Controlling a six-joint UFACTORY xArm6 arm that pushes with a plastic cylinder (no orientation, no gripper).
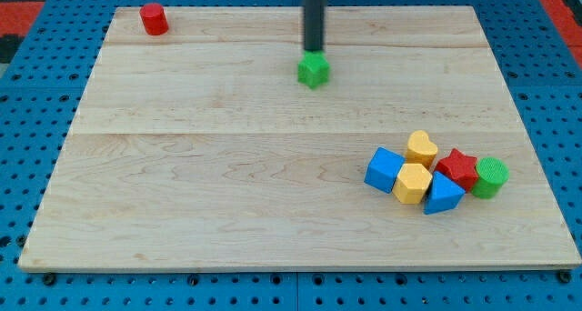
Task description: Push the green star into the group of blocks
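The green star (314,71) lies on the wooden board near the view's top centre. My tip (314,51) stands right at the star's top edge, touching or nearly touching it. The group of blocks sits at the view's lower right: a blue cube (385,169), a yellow heart (421,148), a yellow hexagon (413,183), a red star (457,168), a blue triangle (443,195) and a green cylinder (491,177), packed together. The green star is far up and to the left of this group.
A red cylinder (154,19) stands alone at the board's top left corner. The wooden board (227,165) lies on a blue perforated table; its edges run close to the frame on all sides.
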